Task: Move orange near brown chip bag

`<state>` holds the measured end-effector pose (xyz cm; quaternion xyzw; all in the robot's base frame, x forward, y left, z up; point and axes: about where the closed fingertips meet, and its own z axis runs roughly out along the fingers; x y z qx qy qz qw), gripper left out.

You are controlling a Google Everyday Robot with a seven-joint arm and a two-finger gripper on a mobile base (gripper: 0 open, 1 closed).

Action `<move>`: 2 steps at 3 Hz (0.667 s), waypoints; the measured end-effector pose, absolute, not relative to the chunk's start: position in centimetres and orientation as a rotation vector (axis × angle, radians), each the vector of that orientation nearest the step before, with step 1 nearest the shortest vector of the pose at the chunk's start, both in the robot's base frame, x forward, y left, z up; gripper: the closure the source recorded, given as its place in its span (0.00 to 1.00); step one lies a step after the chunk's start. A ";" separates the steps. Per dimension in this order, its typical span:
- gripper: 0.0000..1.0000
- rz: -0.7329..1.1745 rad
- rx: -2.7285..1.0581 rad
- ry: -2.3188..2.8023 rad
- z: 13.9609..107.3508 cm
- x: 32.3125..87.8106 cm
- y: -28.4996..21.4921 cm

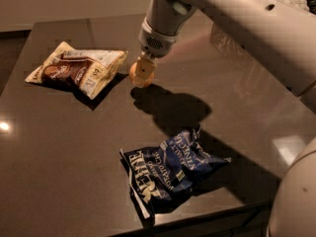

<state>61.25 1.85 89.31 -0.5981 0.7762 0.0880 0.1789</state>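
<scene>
The brown chip bag (74, 72), cream-tan with a dark brown panel, lies at the table's far left. My gripper (142, 74) hangs from the white arm that reaches in from the upper right, just right of the bag's right corner. It is shut on the orange (137, 77), a small round fruit that shows behind and under the fingers (144, 71). The orange is at or just above the table surface, a short gap from the bag.
A dark blue chip bag (168, 169) with white lettering lies at the front centre of the dark table (64, 152). The table's front edge runs just below it. The white arm and robot body (296, 201) fill the right side.
</scene>
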 end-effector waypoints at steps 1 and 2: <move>1.00 0.289 -1.727 2.185 88.0 60.7 4.7; 0.82 0.302 -1.740 2.176 87.1 60.5 6.2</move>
